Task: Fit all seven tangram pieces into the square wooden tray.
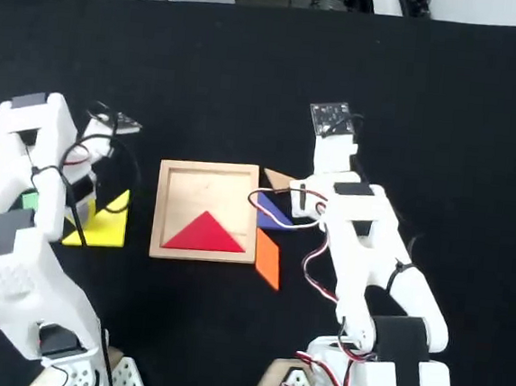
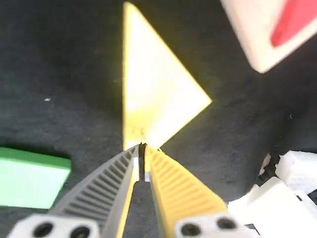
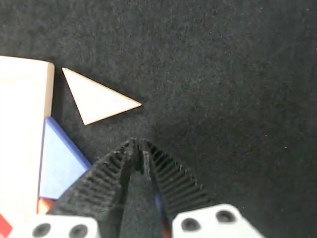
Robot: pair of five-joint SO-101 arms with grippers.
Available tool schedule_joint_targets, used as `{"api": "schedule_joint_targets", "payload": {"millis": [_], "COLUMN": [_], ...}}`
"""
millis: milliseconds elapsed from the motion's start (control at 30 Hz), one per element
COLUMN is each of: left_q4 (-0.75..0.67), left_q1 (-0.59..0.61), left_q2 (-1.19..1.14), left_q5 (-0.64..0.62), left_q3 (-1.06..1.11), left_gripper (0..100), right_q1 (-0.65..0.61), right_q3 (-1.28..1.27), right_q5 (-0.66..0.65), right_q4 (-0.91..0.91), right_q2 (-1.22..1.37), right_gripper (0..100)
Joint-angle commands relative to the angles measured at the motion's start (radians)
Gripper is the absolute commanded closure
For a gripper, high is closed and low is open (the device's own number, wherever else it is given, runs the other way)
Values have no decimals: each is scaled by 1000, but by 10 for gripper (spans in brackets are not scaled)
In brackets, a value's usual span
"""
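Note:
The square wooden tray [image 1: 161, 210] lies mid-table with a red triangle [image 1: 204, 233] inside it. Left of the tray lies the large yellow triangle [image 1: 103, 226]; in the left wrist view my left gripper [image 2: 141, 148] is shut on nothing, over one corner of the yellow triangle [image 2: 153, 89]. A green piece [image 2: 29, 176] lies beside that gripper. Right of the tray lie a pale wooden triangle [image 3: 96, 99], a blue triangle [image 3: 59, 163] and an orange parallelogram [image 1: 268, 259]. My right gripper [image 3: 137, 147] is shut on nothing, over bare cloth close to the pale triangle and the blue one.
Black cloth covers the table [image 1: 444, 128], with free room at the back and far right. The tray's corner [image 2: 252, 34] with the red triangle [image 2: 297, 22] lies a short way beyond the yellow piece. Both arm bases stand at the front edge.

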State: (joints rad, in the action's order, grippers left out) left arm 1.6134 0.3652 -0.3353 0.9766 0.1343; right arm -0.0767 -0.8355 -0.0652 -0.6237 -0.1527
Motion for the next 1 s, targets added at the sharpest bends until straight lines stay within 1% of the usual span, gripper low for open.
{"api": "schedule_joint_targets", "payload": {"millis": [0,133,400,467,500,600,700,767,833,967], "left_q4": [-63,-60,-72,-120,-167,-313,-413,-454,-479,-520], "left_q1": [-62,-137,-246,-269,-272,-272,-248,-213,-174,-119], "left_q2": [143,293,746,836,878,954,965,965,965,964], "left_q5": [2,0,9,9,8,2,-5,-57,-103,-106], "left_q3": [108,209,427,503,549,690,776,799,802,803], "left_gripper": [972,972,971,971,968,960,877,803,751,732], "right_q1": [9,9,9,9,9,9,9,9,9,9], "right_q3": [5,5,-4,-4,-4,-5,-5,-5,-5,-4], "right_q5": [-11,-11,-11,-11,-11,-11,-11,-11,-11,-11], "right_q4": [17,17,20,20,20,20,20,20,20,20], "right_q2": [-48,-48,-48,-48,-48,-48,-48,-48,-48,-48], "right_gripper": [987,987,987,987,987,987,987,987,987,987]}}
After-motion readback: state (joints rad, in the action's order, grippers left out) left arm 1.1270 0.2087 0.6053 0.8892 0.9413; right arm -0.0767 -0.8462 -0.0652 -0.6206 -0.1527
